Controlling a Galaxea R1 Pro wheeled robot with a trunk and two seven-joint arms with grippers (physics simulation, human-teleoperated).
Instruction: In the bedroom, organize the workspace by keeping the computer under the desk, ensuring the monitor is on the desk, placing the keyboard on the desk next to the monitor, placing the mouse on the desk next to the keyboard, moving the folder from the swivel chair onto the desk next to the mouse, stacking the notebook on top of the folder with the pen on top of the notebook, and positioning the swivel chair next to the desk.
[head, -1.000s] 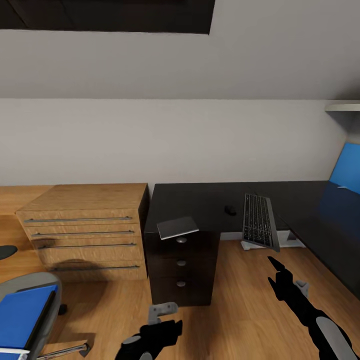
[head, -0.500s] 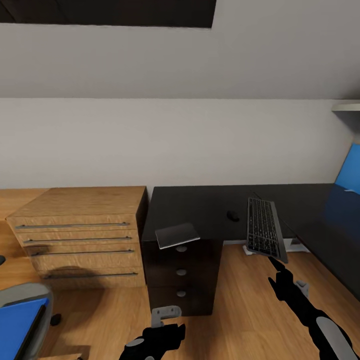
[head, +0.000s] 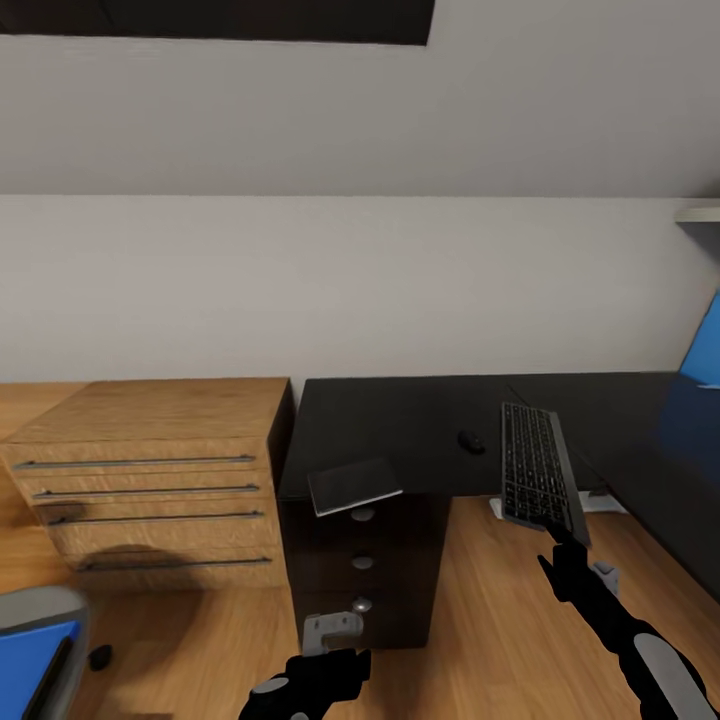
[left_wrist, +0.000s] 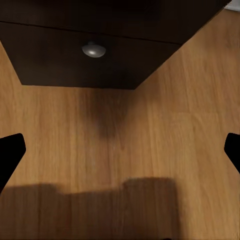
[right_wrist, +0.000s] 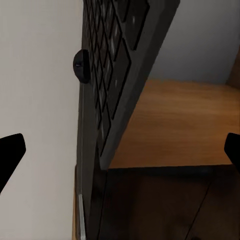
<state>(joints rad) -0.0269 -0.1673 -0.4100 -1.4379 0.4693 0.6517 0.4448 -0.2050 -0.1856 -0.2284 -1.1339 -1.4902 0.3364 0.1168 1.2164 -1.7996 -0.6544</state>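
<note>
The black desk (head: 400, 425) runs along the wall and turns toward me on the right. On it lie the keyboard (head: 538, 475), its near end sticking out past the edge, the small mouse (head: 471, 441) and the dark notebook (head: 354, 485), which overhangs the corner. My right gripper (head: 560, 565) is open just below the keyboard's near end. Its wrist view looks along the keyboard (right_wrist: 115, 65) toward the mouse (right_wrist: 81, 66). My left gripper (head: 335, 645) is open low before the drawer unit (head: 362, 560). The swivel chair (head: 35, 610) holds the blue folder (head: 22, 672).
A light wooden chest (head: 150, 470) with bar handles stands against the desk's left side. A bright blue upright panel (head: 708, 345) stands at the desk's right end. A round drawer knob (left_wrist: 93, 49) faces the left wrist camera over wooden floor (left_wrist: 150, 150).
The whole view has shifted: the desk has come nearer and the chair has slid almost out at the lower left. Both grippers keep their places in the picture and stay open.
</note>
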